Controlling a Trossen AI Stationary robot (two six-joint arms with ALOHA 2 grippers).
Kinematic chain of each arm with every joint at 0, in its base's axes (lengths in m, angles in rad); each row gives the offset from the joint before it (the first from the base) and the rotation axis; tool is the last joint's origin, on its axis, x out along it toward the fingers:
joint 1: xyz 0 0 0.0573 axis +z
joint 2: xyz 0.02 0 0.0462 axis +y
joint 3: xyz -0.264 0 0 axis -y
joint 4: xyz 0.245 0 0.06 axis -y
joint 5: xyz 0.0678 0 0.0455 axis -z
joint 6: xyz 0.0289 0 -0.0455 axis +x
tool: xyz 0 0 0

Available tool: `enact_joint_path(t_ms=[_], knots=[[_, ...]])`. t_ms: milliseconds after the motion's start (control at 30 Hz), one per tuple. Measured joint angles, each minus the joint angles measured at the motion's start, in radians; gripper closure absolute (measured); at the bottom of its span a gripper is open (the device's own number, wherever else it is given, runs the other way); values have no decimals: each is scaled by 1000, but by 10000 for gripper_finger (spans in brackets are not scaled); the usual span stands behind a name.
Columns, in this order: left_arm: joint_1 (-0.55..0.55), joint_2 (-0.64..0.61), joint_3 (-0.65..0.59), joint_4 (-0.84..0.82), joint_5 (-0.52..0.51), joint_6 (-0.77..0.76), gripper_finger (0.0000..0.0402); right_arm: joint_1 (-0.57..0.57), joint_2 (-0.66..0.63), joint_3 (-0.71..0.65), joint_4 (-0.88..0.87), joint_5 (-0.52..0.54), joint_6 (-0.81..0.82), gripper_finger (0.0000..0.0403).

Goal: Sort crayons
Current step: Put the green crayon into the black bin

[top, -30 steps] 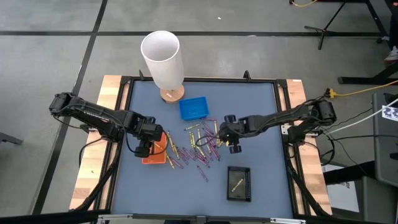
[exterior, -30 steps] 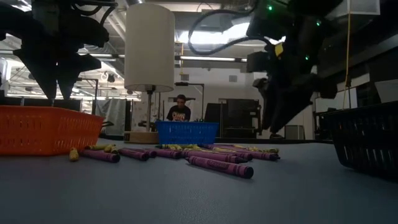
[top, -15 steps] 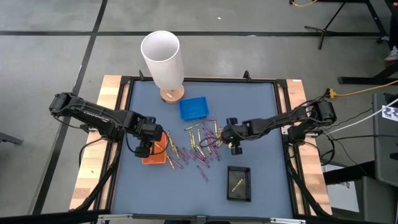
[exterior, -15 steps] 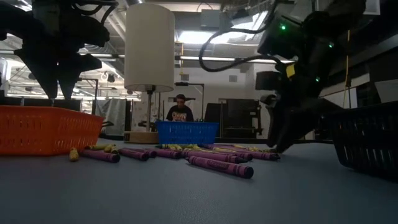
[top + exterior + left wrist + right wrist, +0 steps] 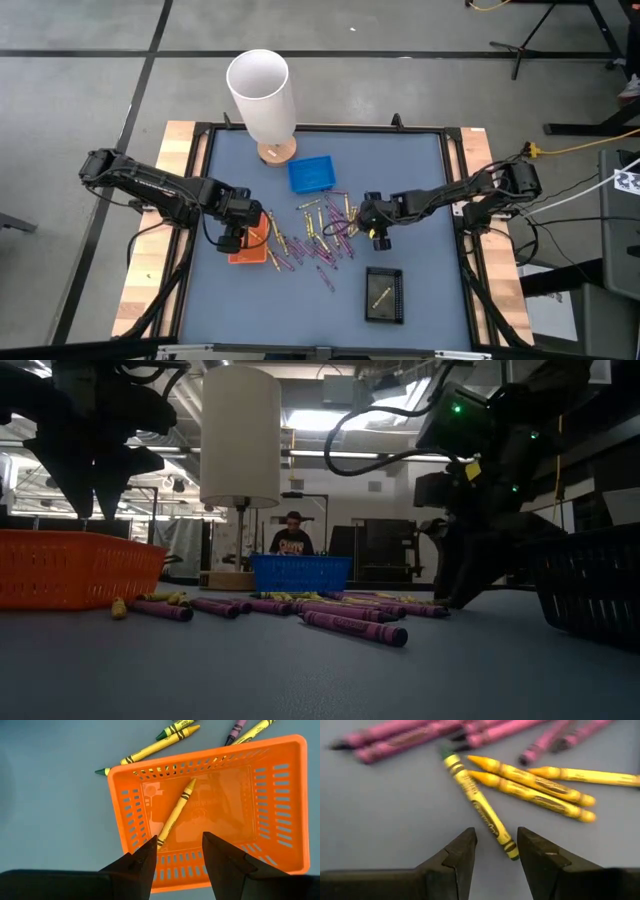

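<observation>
Purple, yellow and orange-gold crayons (image 5: 320,235) lie scattered flat on the blue-grey table between the trays. My right gripper (image 5: 495,847) is open and low over the right end of the pile (image 5: 450,598). Its fingers stand on either side of the near end of a yellow crayon with a green tip (image 5: 479,806), which lies flat beside two orange-gold crayons (image 5: 532,787). My left gripper (image 5: 177,857) hangs open above the orange tray (image 5: 125,815). One yellow crayon (image 5: 176,812) lies on the floor of that tray.
A blue tray (image 5: 312,173) stands at the back. A black tray (image 5: 384,294) with a crayon in it stands at the front right. A tall white cylinder on a wooden foot (image 5: 262,95) stands at the far left. A person (image 5: 291,532) shows beyond the table.
My right gripper has sunk toward the table at the right end of the crayon pile and has tipped a little flatter, with its fingers still apart. No crayon has moved.
</observation>
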Motion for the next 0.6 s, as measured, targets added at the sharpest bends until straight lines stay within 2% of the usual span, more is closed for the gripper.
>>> enact_joint_path(t_ms=[167,600], knots=[[0,0,0,0,0,0,260,-1,0,0,0,-31,5,251],[0,0,0,1,0,0,260,0,0,0,-20,-33,53,252]])
